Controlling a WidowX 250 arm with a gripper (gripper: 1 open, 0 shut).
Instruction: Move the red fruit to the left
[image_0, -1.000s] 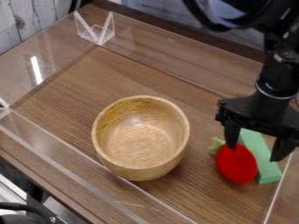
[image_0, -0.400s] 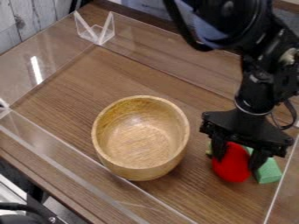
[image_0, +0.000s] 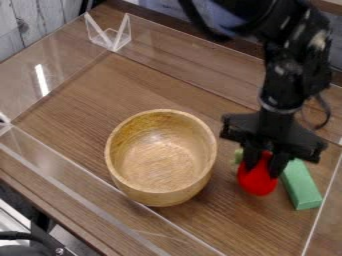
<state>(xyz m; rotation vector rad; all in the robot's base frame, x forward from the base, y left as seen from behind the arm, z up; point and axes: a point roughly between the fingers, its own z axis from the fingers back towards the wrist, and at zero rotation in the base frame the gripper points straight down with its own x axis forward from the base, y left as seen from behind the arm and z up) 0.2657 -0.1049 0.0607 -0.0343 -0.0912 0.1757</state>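
Overall, the one black robot arm (image_0: 254, 18) reaches in from the picture's 1 o'clock edge and slopes downward, its wrist above the 3 o'clock side of the worktop (image_0: 94, 115). The single claw (image_0: 262, 160) points down toward 6 o'clock, fingers drawn in and clamped on the red fruit (image_0: 258, 181). Exactly where each fingertip presses is hard to see, since the black parts overlap the fruit's upper end.

Counting up: one red fruit, one wooden bowl, one green block and one white wire-like piece. The fruit sits toward 4 o'clock in the picture, with a bit of its green top showing at its 11 o'clock side. The round wooden bowl (image_0: 160, 158) lies toward 9 o'clock from the fruit, near it but apart. On the fruit's 3 o'clock side, just beside it, the flat green block (image_0: 302, 187) slants from 11 toward 5 o'clock. The white wire-like piece (image_0: 110, 34) is up at the picture's 11 o'clock.
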